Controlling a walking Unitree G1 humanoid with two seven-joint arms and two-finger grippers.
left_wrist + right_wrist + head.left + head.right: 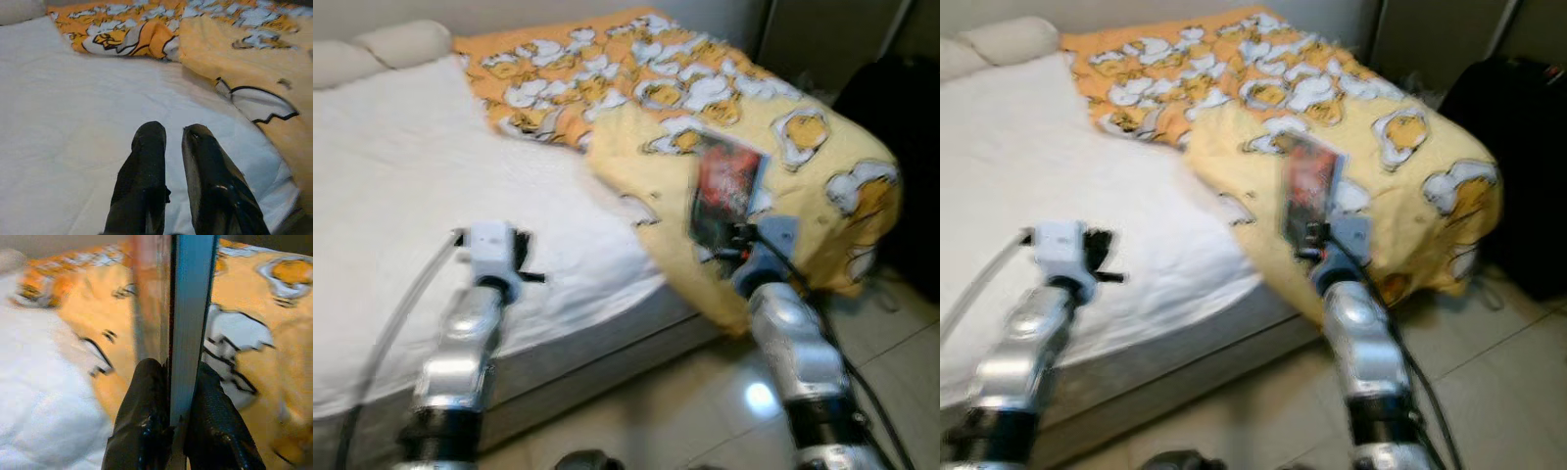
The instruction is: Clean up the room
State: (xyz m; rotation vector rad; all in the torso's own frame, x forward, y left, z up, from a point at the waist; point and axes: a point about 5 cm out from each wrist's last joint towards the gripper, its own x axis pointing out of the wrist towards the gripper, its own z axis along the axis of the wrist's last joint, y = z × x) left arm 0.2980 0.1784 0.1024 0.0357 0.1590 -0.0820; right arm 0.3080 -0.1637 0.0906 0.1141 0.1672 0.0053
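Observation:
A book (726, 188) with a red and black cover stands upright over the yellow patterned blanket (808, 137) on the bed. My right gripper (175, 377) is shut on the book's lower edge (188, 323), one black finger on each side. My left gripper (172, 142) hovers over the white sheet (63, 112) with its fingers nearly together and nothing between them. In the left eye view the left gripper (514, 259) is near the bed's front edge.
The orange and yellow blanket (1224, 69) covers the far and right parts of the bed. White pillows (382, 49) lie at the head. A dark bag (901, 108) stands at the right. Tiled floor (705, 401) runs along the bed's front.

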